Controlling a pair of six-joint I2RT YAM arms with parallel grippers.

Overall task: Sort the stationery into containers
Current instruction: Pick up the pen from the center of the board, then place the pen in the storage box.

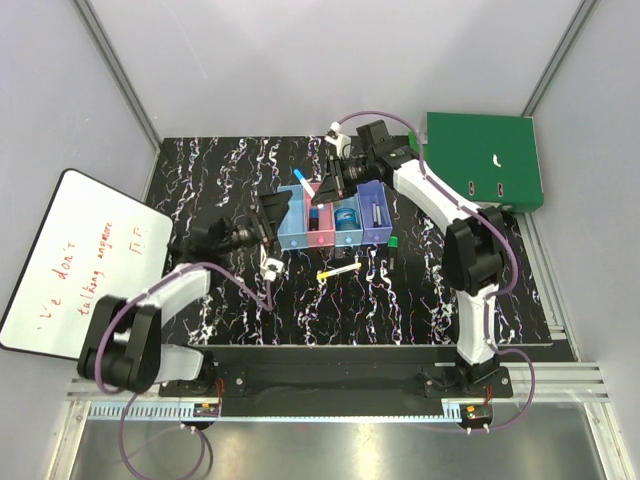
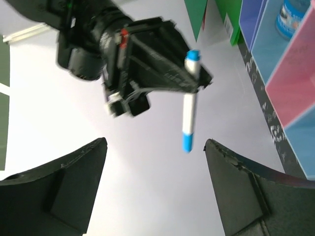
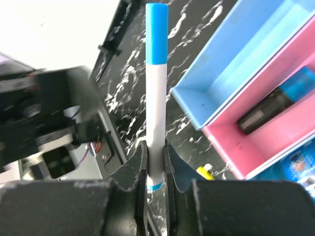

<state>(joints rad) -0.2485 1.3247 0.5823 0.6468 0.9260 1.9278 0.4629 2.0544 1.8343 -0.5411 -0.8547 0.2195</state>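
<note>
1. Right gripper [image 3: 155, 162] is clamped on the lower end of the blue-capped white marker [image 3: 156, 98], holding it in the air near the light blue end bin [image 3: 231, 69];
2. left gripper [image 2: 155, 146] is spread wide with nothing in it, just beside the 4 joined bins [image 1: 378, 232];
3. the pink bin [image 3: 231, 142] holds a dark marker [image 3: 268, 110]; the round blue object [image 1: 347, 218] sits in the next bin;
4. the yellow-and-white pen [image 1: 338, 271] and green-capped dark marker [image 1: 394, 246] lie loose on the table [image 1: 200, 180].

Whiteboard [image 1: 62, 300]: red handwriting, legible as "don't talking anymore"; the leading word and trailing marks are unclear. Dark marker [image 3: 268, 110]: pale label, print too small to read.
</note>
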